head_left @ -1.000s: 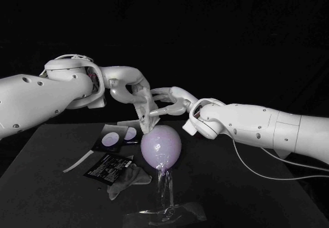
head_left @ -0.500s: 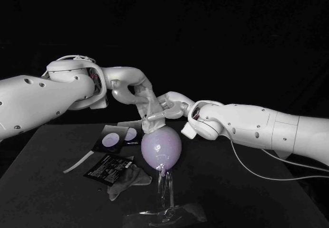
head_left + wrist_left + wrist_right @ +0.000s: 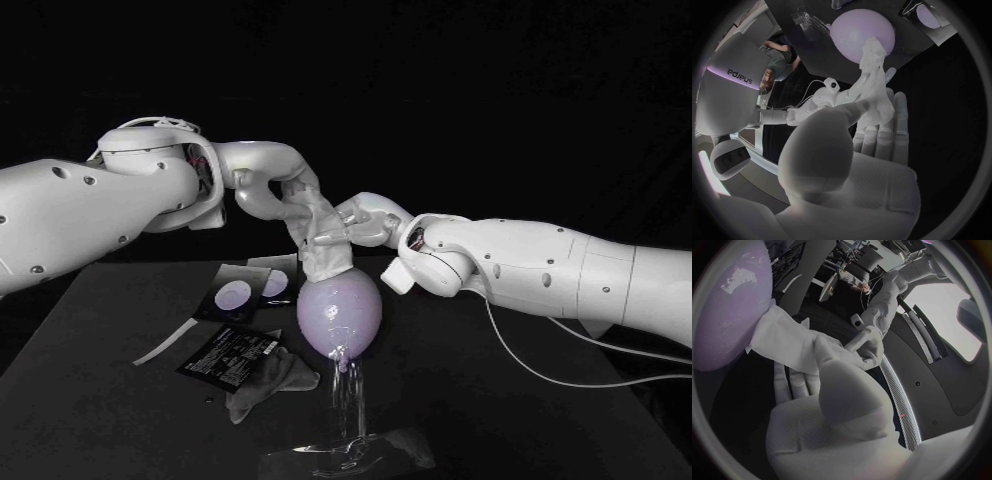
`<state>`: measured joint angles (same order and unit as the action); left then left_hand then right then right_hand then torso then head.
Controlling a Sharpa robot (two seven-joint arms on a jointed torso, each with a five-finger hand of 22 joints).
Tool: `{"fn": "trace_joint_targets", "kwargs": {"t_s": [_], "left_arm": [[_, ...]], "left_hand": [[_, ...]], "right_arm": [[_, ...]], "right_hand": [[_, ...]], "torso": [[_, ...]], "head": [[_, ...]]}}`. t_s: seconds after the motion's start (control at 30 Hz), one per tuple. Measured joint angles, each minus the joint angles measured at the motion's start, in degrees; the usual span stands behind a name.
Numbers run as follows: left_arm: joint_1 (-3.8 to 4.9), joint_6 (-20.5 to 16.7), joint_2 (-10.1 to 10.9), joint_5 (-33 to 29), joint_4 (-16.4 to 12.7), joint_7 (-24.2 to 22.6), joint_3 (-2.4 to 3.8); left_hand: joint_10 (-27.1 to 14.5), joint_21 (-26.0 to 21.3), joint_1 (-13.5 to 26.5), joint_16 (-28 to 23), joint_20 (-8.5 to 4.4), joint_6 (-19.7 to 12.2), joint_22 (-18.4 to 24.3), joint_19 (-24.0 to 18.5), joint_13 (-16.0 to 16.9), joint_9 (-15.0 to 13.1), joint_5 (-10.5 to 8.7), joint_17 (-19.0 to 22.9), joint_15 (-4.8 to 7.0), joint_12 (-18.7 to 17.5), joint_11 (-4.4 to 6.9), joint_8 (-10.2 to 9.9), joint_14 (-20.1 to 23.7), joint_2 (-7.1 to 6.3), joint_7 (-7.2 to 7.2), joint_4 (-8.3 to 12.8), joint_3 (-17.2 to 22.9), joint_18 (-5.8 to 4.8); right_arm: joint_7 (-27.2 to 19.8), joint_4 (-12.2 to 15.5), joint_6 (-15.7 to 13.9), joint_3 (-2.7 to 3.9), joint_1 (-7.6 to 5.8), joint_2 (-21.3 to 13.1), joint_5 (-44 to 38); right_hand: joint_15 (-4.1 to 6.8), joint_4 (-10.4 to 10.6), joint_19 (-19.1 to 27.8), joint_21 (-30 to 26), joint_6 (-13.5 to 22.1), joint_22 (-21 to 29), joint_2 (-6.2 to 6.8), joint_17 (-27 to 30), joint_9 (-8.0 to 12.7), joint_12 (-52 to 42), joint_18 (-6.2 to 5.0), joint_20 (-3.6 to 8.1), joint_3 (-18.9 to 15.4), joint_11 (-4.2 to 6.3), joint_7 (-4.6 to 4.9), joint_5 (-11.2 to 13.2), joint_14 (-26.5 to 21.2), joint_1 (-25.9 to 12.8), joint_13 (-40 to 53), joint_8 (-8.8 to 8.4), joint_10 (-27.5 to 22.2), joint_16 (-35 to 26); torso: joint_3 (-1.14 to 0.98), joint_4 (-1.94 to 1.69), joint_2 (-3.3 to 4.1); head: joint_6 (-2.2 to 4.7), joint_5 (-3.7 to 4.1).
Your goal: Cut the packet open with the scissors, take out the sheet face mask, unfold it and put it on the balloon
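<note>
The sheet face mask point(image 3: 320, 250) was pictured from the head camera gripped by both the left hand point(image 3: 296, 205) and the right hand point(image 3: 366, 217), its lower end reaching the balloon point(image 3: 340, 310) just below them. At the left wrist, it was pinched at the fingertips point(image 3: 879, 107). At the right wrist, it was held under the thumb, beside the balloon.
</note>
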<state>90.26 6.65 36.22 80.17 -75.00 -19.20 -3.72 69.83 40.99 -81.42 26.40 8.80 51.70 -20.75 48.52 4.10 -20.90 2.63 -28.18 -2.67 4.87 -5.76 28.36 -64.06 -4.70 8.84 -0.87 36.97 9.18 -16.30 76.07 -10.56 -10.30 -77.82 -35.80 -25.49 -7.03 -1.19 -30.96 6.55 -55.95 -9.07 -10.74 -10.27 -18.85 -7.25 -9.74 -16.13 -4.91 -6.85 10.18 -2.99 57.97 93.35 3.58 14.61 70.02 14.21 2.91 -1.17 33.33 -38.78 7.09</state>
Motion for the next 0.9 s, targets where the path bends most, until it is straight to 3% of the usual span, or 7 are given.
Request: {"fn": "trace_joint_targets", "kwargs": {"t_s": [0.23, 0.37, 0.5, 0.57, 0.67, 0.8, 0.9], "left_arm": [[0.0, -0.1, -0.4, 0.4, 0.4, 1.2, -0.04], [0.0, -0.7, -0.5, 0.6, 0.5, 2.2, -0.06], [0.0, -2.0, -0.3, 0.5, 0.3, 3.1, -0.08], [0.0, -3.1, -0.1, 0.3, -0.1, 3.5, -0.09], [0.0, -4.6, 0.1, -0.2, -0.8, 4.1, -0.12], [-0.04, -5.7, 0.2, -0.7, -1.5, 4.7, -0.17], [-0.06, -6.4, 0.3, -1.0, -2.1, 5.3, -0.21]], "left_hand": [[0.2, 0.6, -0.4, 0.5, 0.0, 0.2, -0.4, 0.0, -0.1, 0.3, 0.0, -0.2, 0.08, 0.0, -0.21, -0.2, 0.1, -0.04, 0.19, -0.3, -0.3, 0.07], [0.2, 0.7, -0.4, 0.8, 0.0, 0.2, -0.5, 0.0, 0.0, 0.3, 0.0, -0.3, 0.08, 0.0, -0.21, -0.5, 0.1, -0.04, 0.19, -0.5, -0.5, 0.6], [0.2, 0.9, -0.6, 1.0, 0.0, 0.2, -0.5, 0.0, 0.0, 0.3, 0.0, -0.4, 0.08, 0.0, -0.2, -0.5, 0.1, -0.23, 0.19, -0.6, -0.6, 0.6], [0.3, 0.9, -0.7, 1.1, 0.0, 0.2, -0.5, 0.0, 0.0, 0.3, 0.0, -0.4, 0.08, 0.0, -0.13, -0.5, 0.1, -0.29, 0.14, -0.6, -0.6, 0.6], [0.7, 1.1, -0.9, 1.1, 0.0, 0.7, -0.6, 0.0, 0.0, 0.3, 0.0, -0.4, 0.08, 0.0, -0.08, -0.7, 0.1, -0.57, 0.26, -0.4, -0.7, 0.59], [0.7, 1.4, -1.2, 1.3, 0.01, 0.9, -0.8, 0.0, 0.0, 0.3, 0.0, -0.5, 0.07, 0.0, -0.08, -0.8, 0.1, -0.87, 0.11, -0.4, -0.7, 0.59], [0.9, 1.7, -1.2, 1.3, 0.01, 1.2, -0.9, 0.0, 0.0, 0.3, 0.0, -0.5, 0.23, 0.0, 0.12, -0.8, -0.1, -0.88, 0.17, -0.4, -0.7, 0.58]], "right_arm": [[-0.3, 2.0, -0.4, -0.01, -0.01, -0.7, 2.0], [-0.3, 2.7, -1.0, -0.01, -0.01, -0.9, 2.5], [0.0, 2.6, -2.8, -0.01, -0.01, -0.9, 2.6], [0.3, 2.2, -4.4, -0.01, -0.04, -0.7, 2.5], [0.6, 1.6, -7.0, -0.01, -0.06, -0.5, 2.3], [0.9, 1.2, -9.7, 0.04, -0.1, -0.4, 1.9], [1.0, 1.0, -11.7, 0.07, -0.17, -0.2, 1.4]], "right_hand": [[0.61, -1.5, -4.1, 0.9, -1.0, -0.5, -2.08, -0.1, 0.2, 1.3, 0.02, 0.48, 3.9, -0.5, -0.41, 0.3, 2.3, -0.3, -0.1, -0.07, 1.8, -0.4], [0.69, -2.4, -5.4, 1.3, -1.6, -0.3, -1.87, -0.1, 0.4, 3.2, 0.04, 0.77, 7.1, -0.85, -0.53, 0.5, 3.3, -1.9, 0.0, -0.58, 2.6, -1.6], [0.67, -5.4, -7.0, 1.5, -2.1, 0.2, 0.76, 0.0, 0.5, 3.5, 0.05, 0.92, 15.5, -0.35, -0.45, 0.4, 4.3, -7.2, 0.0, -0.98, 3.6, -3.1], [0.72, -6.7, -7.3, 1.5, -2.6, 0.4, 2.63, 0.0, 0.5, 3.5, 0.06, 0.86, 21.5, 0.15, -0.36, 0.4, 4.8, -10.6, 0.0, -1.25, 4.4, -3.7], [0.77, -7.8, -8.0, 1.8, -2.8, 0.5, 4.94, -0.1, 0.4, 3.4, 0.01, 1.17, 28.5, 0.42, -0.31, 0.4, 5.3, -14.0, 0.1, -1.25, 4.9, -4.1], [0.97, -8.1, -8.7, 2.0, -3.1, 0.5, 7.45, -0.5, -0.2, 3.3, -0.46, 1.16, 34.6, 0.71, -0.47, 0.4, 5.7, -17.0, 0.1, -1.25, 5.6, -4.5], [0.89, -8.0, -8.7, 2.0, -3.1, 0.6, 7.67, -0.5, -0.3, 3.3, -0.46, 1.17, 35.5, 0.78, -0.47, 0.4, 5.8, -17.2, 0.1, -1.25, 5.7, -4.5]], "torso": [[-0.02, 0.02, -0.01], [-0.03, 0.04, -0.01], [-0.03, 0.02, -0.01], [-0.03, 0.01, -0.01], [-0.03, 0.01, -0.01], [-0.01, -0.01, 0.0], [0.0, -0.03, 0.01]], "head": [[0.14, -0.01], [0.25, -0.03], [0.34, -0.04], [0.43, 0.0], [0.6, 0.1], [0.7, 0.12], [0.79, 0.13]]}}
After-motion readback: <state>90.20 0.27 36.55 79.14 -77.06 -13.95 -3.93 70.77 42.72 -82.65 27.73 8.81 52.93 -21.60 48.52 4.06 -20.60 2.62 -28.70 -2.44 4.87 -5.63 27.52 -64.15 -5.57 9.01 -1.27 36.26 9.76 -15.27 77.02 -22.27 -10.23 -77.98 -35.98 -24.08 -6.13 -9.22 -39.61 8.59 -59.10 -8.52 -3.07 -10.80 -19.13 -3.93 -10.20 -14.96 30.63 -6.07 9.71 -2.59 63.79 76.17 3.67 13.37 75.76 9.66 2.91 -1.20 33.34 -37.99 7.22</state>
